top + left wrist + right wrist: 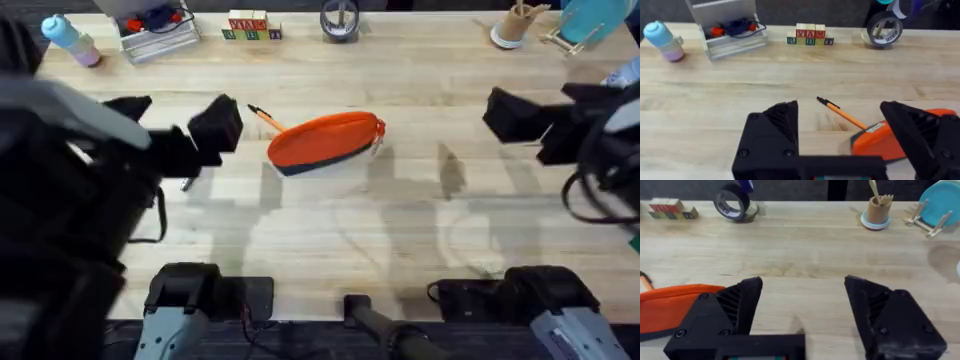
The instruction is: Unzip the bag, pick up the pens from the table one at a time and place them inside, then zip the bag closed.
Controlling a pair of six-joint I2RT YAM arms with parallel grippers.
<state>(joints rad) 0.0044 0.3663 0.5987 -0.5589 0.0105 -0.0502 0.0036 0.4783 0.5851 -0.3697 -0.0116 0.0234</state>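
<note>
Overhead view: pale wooden table (330, 230) with the orange bag (326, 142) lying near its middle, long axis running roughly left to right and tilted slightly up toward the right. An orange pen (266, 119) pokes out from behind the bag's left end, its dark tip pointing up and left. The left gripper (172, 118) hangs just left of the bag, fingers spread wide and empty. The right gripper (515, 115) sits well apart on the right side. The left arm is clearly the nearer one to both bag and pen.

Left wrist view: two black fingers stand wide apart with nothing between them. The orange pen (841, 113) lies diagonally on the wood in the gap ahead of them, its far end dark, its near end touching or tucked behind the bag (890, 137). The bag sits beside the finger on that side, partly hidden by it.

Right wrist view: the right gripper (802, 317) is also wide open and empty, bare wood between its fingers. The bag's end (675, 307) shows beyond one finger, off to the side.

No silver pen can be made out.
</note>
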